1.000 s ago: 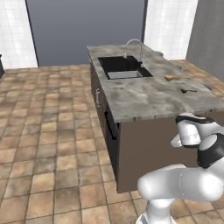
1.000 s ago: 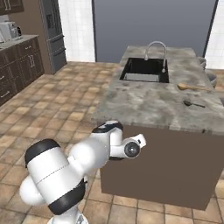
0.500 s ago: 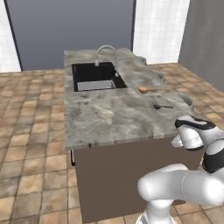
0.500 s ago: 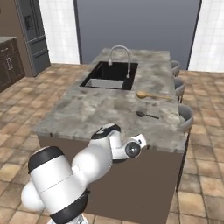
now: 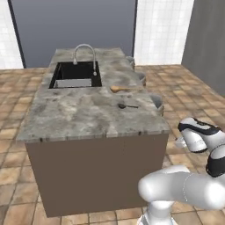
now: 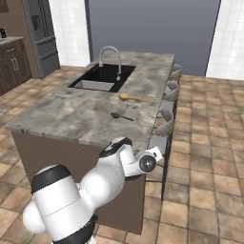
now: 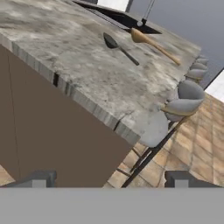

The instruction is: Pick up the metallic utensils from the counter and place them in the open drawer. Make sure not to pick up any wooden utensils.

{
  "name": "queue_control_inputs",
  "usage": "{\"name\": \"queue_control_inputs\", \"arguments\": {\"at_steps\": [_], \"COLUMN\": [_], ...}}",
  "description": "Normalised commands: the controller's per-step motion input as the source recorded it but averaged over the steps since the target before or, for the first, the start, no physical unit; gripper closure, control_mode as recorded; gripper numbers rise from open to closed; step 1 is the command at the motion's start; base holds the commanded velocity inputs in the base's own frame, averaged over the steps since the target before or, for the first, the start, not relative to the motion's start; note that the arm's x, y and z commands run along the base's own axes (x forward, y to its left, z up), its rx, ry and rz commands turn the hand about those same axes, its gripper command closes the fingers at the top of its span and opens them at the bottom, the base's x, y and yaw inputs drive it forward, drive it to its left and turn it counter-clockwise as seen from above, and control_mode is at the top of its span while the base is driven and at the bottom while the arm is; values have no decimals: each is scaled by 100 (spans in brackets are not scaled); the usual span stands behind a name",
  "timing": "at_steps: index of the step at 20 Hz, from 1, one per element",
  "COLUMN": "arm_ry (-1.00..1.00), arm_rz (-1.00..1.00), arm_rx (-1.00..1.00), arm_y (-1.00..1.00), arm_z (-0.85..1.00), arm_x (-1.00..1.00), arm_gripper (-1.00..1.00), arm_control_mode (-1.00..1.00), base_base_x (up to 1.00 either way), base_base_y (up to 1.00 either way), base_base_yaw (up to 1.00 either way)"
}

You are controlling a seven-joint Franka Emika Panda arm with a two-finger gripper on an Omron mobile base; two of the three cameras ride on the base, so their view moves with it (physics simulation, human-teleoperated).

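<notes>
Pincer (image 7: 109,181) gapes empty at frame bottom; the base has swung round the counter (image 7: 65,61), metal spoon (image 7: 118,46) apparently nearer, upper centre.

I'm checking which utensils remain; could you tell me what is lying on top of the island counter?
On the counter lie a small dark metal spoon and a tan wooden spoon, near the sink. I cannot make out a knife.

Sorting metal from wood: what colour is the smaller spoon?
Dark grey: the smaller spoon looks metallic, clearest in the hand view.
</notes>
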Motion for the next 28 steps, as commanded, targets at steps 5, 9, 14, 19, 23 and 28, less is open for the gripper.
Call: {"name": "queue_control_inputs", "arguments": {"at_steps": [5,9,14,19,23,28], "arm_ry": [0,0,0,0,0,0], "arm_rz": [0,0,0,0,0,0], "arm_rx": [0,0,0,0,0,0], "arm_y": [0,0,0,0,0,0], "arm_z": [0,0,0,0,0,0], "arm_x": [0,0,0,0,0,0], "arm_gripper": [-100,-100,-100,-100,-100,-100], "arm_control_mode": [100,100,100,100,100,100], "base_base_x": [-19,14,18,15,30,43], "base_base_y": [-100,-100,-86,-55,-30,-31], "base_base_yaw": [14,21,40,55,62,60]}}
